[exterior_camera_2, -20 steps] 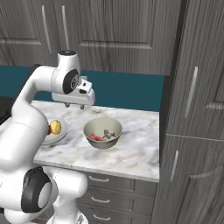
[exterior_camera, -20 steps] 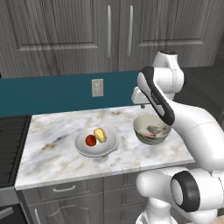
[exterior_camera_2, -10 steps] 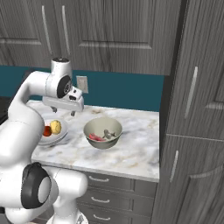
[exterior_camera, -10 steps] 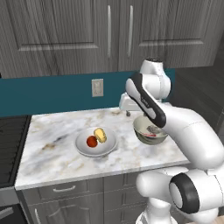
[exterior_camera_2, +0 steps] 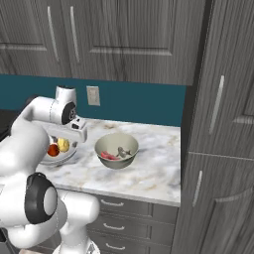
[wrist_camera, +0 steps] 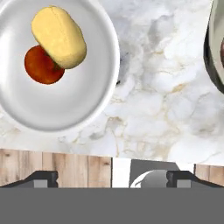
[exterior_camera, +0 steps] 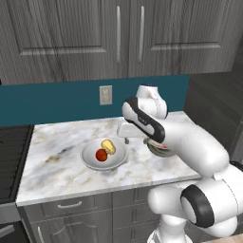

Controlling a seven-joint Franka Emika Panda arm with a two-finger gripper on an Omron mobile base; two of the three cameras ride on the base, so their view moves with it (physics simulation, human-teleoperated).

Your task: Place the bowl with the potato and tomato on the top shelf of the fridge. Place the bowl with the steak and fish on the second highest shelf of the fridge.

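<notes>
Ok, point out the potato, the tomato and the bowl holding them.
potato [wrist_camera: 59,37], hand view, middle of its top.
tomato [wrist_camera: 40,68], hand view, exposed red side.
white bowl [wrist_camera: 83,100], hand view, bare inner wall.

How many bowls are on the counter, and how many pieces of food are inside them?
Bowls: 2, the white bowl and the greenish bowl
Food in the white bowl: 2, a potato and a tomato
Food in the greenish bowl: 2, a steak and a fish
Total: 6 things

counter [exterior_camera: 61,166]: veined marble, polished
white bowl [wrist_camera: 83,100]: smooth, glossy
cabinets [exterior_camera: 61,38]: grey woodgrain, matt
backsplash [exterior_camera: 57,102]: flat teal, matt
</notes>
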